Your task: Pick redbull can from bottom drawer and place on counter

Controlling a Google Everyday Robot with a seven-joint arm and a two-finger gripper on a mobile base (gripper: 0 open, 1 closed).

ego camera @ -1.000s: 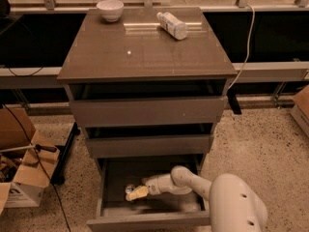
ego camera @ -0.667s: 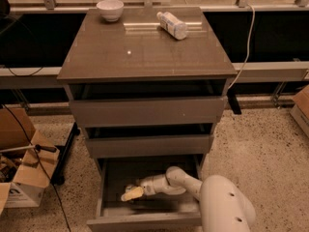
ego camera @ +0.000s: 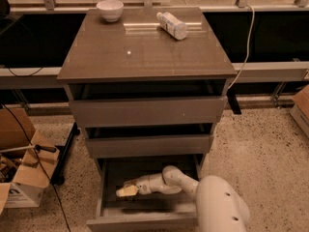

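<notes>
The bottom drawer (ego camera: 143, 221) of the grey-brown cabinet is pulled open. My arm reaches down into it from the lower right. My gripper (ego camera: 126, 191) is low inside the drawer, left of its middle, pointing left. The redbull can does not show; the gripper may be covering it, and only a dark patch is visible under the tip. The counter (ego camera: 145, 57) is the glossy top slab above, well clear of the arm.
A white bowl (ego camera: 110, 9) and a clear plastic bottle (ego camera: 173, 25) lying on its side sit at the back of the counter. The two upper drawers stand slightly ajar. Open cardboard boxes (ego camera: 24, 178) are on the floor at left, and another box (ego camera: 301, 109) at right.
My gripper has moved a little further left inside the bottom drawer, and the arm has followed it. Nothing on the counter has moved.
</notes>
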